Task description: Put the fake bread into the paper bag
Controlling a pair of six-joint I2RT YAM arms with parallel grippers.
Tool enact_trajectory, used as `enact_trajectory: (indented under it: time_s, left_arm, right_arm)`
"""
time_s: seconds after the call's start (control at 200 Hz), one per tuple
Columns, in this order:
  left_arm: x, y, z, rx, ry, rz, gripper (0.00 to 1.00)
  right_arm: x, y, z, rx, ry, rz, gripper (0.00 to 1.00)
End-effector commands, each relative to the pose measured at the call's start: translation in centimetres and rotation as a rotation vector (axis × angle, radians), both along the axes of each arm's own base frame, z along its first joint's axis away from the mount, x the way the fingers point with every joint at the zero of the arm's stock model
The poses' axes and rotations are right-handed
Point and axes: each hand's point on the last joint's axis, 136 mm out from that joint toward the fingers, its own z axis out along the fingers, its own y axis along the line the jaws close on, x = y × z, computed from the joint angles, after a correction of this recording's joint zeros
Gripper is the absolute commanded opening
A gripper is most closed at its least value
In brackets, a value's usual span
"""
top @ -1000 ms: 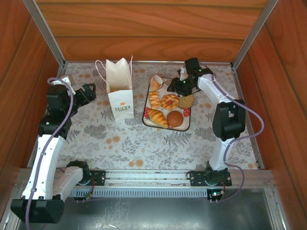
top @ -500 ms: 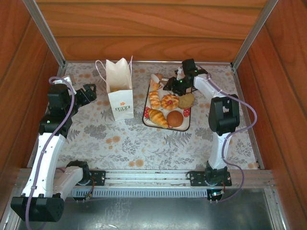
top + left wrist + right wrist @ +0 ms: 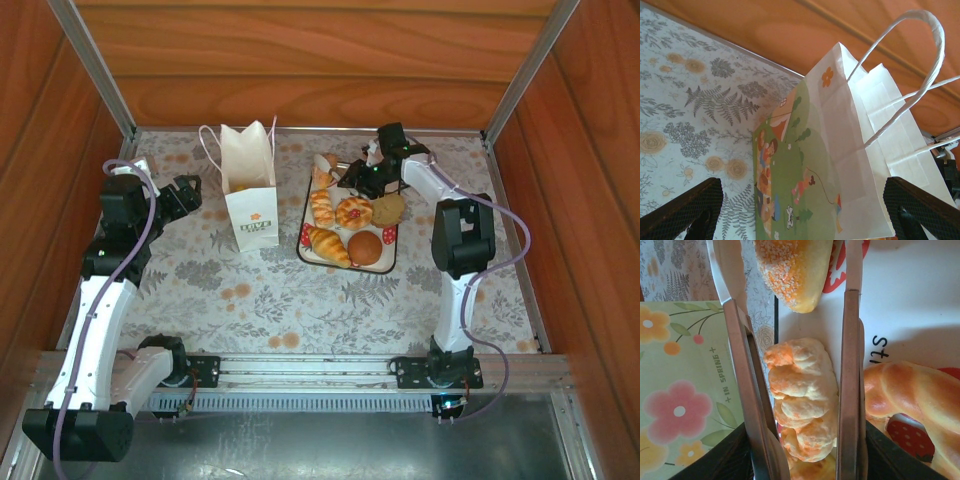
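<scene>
The right jaws are hovering over the twelve o'clock end of the tray (image 3: 345, 266), half-closed with their tongs astride a sugar-sprinkled roll (image 3: 800, 395); whether they are gripping it cannot be told. The fake bread (image 3: 353, 213) is lying at three o'clock from the paper bag (image 3: 250, 195). The left jaws are gaping empty at its nine o'clock, risking the unsteadied bag toppling under a dropped roll.

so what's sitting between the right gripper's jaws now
a sugar-sprinkled roll between the tips of the tongs, lying on the strawberry-print tray, shown in the right wrist view; whether the jaws pinch it is unclear
</scene>
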Motion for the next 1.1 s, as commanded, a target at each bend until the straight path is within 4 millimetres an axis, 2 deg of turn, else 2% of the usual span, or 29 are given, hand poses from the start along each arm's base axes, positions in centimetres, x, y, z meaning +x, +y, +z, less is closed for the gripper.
enact_trajectory:
  time_s: [0.0,0.265,0.44,0.565,0.74,0.895,0.91,0.925,0.945,1.095]
  left_arm:
    - [-0.1,0.0,0.3,-0.003,0.001,-0.01,0.88]
    - [-0.4,-0.2,0.7,-0.024,-0.007,-0.013,0.88]
    - [-0.5,-0.8,1.9,-0.076,-0.012,-0.027,0.88]
    - [-0.6,-1.5,3.3,-0.133,-0.022,-0.054,0.86]
    - [-0.4,-3.1,4.1,-0.206,-0.004,-0.112,0.83]
    - [0.0,-4.6,3.9,-0.225,0.026,-0.153,0.82]
    - [0.1,-4.7,3.8,-0.228,0.031,-0.156,0.82]
    - [0.2,-4.8,3.8,-0.231,0.035,-0.159,0.82]
    - [0.4,-5.0,3.8,-0.233,0.04,-0.163,0.82]
    - [1.8,-6.6,3.1,-0.243,0.086,-0.198,0.82]
  right_arm:
    - [0.0,1.1,1.0,0.038,-0.011,0.026,0.51]
    - [-0.3,0.8,1.3,0.028,-0.024,0.029,0.45]
    - [-0.7,0.1,3.3,0.01,-0.086,0.011,0.39]
    - [-1.3,-0.5,5.3,0.009,-0.142,-0.004,0.36]
    - [-2.7,-1.5,8.4,0.007,-0.215,-0.024,0.35]
    - [-4.4,-2.6,11.6,0.0,-0.291,-0.04,0.35]
    - [-4.5,-2.6,11.5,-0.003,-0.288,-0.04,0.35]
    - [-4.9,-2.8,12.7,0.005,-0.315,-0.042,0.35]
    - [-5.2,-2.9,13.3,0.006,-0.329,-0.043,0.35]
    - [-7.5,-3.6,16.3,0.018,-0.399,-0.036,0.36]
